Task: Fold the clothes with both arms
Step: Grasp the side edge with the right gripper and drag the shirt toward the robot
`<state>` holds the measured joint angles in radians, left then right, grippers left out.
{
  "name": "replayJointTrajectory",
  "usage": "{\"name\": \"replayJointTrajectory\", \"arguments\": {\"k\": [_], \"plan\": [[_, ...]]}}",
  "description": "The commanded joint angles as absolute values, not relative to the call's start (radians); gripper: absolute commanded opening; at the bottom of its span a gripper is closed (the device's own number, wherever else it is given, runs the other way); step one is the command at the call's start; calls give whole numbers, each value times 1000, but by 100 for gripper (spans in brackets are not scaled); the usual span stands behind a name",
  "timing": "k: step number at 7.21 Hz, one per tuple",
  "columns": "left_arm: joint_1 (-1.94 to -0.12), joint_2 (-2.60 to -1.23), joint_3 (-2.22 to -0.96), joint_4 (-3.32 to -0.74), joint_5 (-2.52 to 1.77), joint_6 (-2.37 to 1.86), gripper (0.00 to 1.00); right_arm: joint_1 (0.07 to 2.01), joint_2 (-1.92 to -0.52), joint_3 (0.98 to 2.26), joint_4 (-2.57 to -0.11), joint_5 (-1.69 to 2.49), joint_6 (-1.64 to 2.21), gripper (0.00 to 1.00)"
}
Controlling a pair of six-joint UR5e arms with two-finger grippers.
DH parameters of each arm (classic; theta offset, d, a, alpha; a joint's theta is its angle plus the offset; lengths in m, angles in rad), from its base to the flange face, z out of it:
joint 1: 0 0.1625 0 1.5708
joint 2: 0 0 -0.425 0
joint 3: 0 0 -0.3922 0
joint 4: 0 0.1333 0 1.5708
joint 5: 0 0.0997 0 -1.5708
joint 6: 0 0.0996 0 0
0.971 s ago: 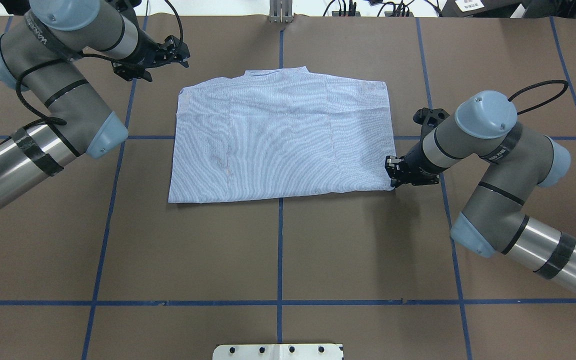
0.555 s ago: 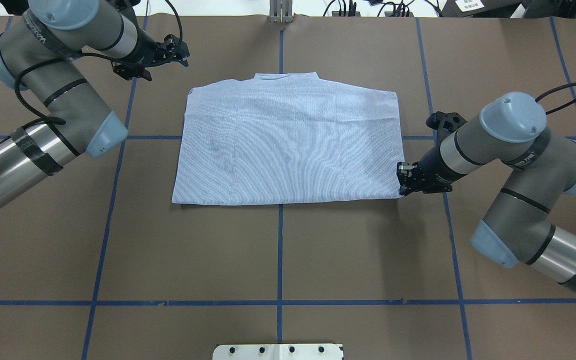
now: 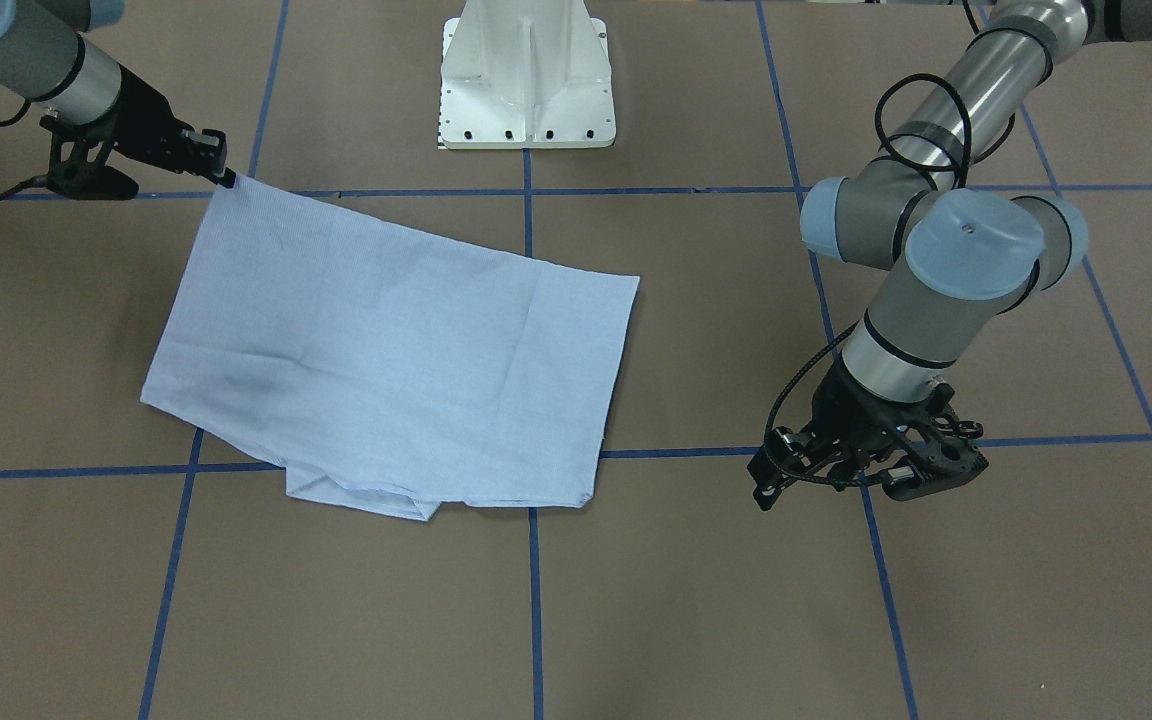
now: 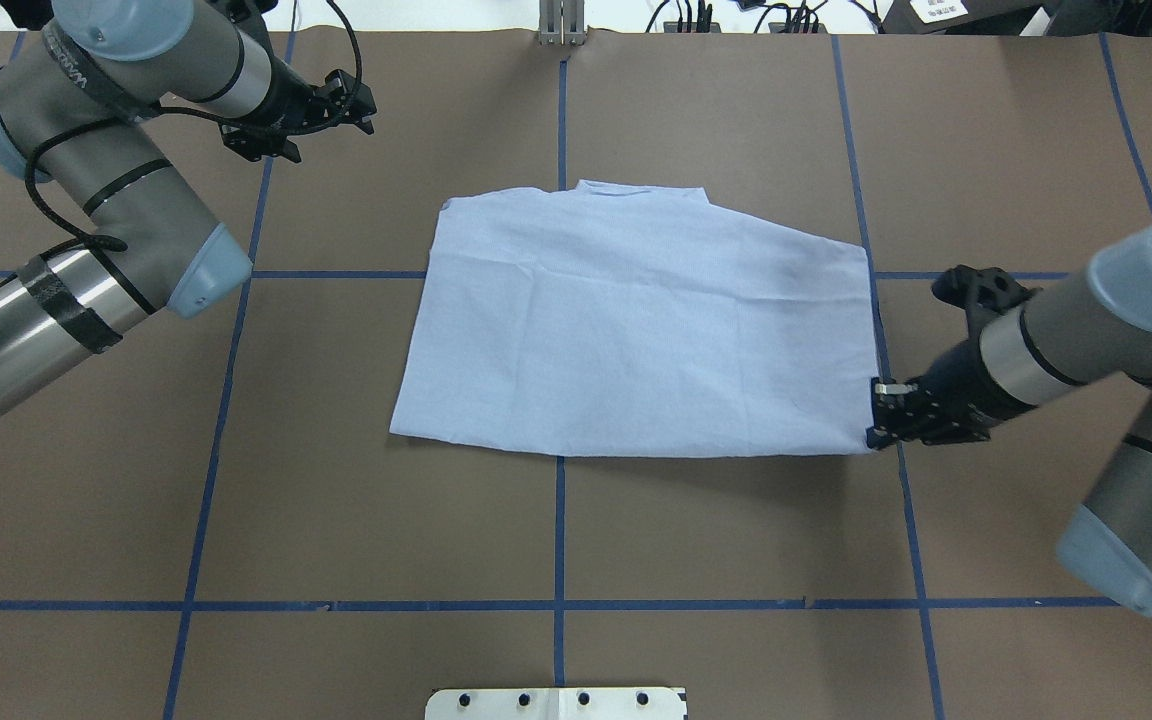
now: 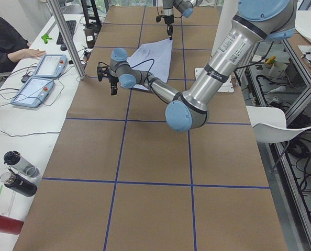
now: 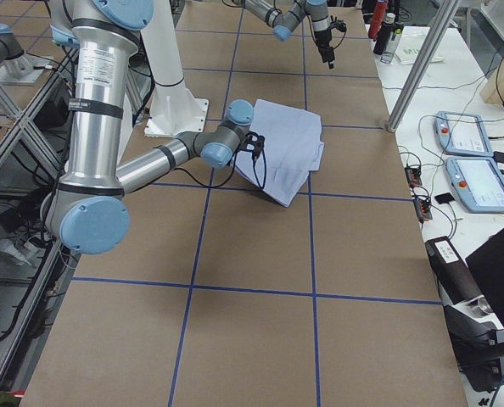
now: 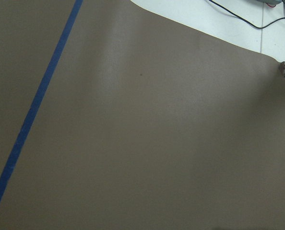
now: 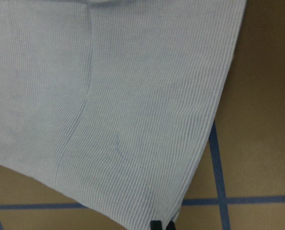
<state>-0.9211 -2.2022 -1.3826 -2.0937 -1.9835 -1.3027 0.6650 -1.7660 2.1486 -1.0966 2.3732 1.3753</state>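
The light blue pinstriped shirt (image 4: 636, 320) lies folded, back up, on the brown table, collar (image 4: 641, 190) at the far side. It also shows in the front view (image 3: 386, 360) and fills the right wrist view (image 8: 109, 96). My right gripper (image 4: 876, 425) is shut on the shirt's near right corner and holds it slightly raised; it also shows in the front view (image 3: 224, 175). My left gripper (image 4: 356, 105) is open and empty over bare table, far left of the shirt and apart from it; it also shows in the front view (image 3: 766, 485). The left wrist view shows brown paper with blue tape, and a white surface at the top right.
Blue tape lines (image 4: 560, 530) grid the brown table. The white pedestal base (image 3: 526, 80) stands at the robot's side. A metal post (image 4: 561, 25) stands at the far edge. Tablets (image 5: 45, 68), bottles (image 5: 19, 172) and a seated person (image 5: 3, 42) are on the side bench.
My right gripper has pulled the shirt to the right and toward the robot by its corner, and the cloth has flattened. The left arm has barely moved.
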Motion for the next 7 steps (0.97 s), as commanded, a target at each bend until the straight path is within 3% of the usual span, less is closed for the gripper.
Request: {"name": "replayJointTrajectory", "arguments": {"k": [1, 4, 5, 6, 7], "plan": [[-920, -2171, -1419, -2097, -1983, -1304, 100, 457, -1807, 2210, -1092, 2411, 1499, 0], [-917, -2154, -1427, -2102, -1983, -1304, 100, 196, -1810, 2243, -1092, 2315, 1670, 0], [-916, -2149, -1427, -2103, -1985, -1302, 100, 192, -1813, 2240, -1092, 2297, 1672, 0], [-914, -2152, -1430, -2103, -1986, -1301, 100, 227, -1813, 2237, -1094, 2296, 1674, 87], [-907, -2152, -1460, -2102, -1985, -1302, 100, 303, -1809, 2229, -1091, 2299, 1672, 100]]}}
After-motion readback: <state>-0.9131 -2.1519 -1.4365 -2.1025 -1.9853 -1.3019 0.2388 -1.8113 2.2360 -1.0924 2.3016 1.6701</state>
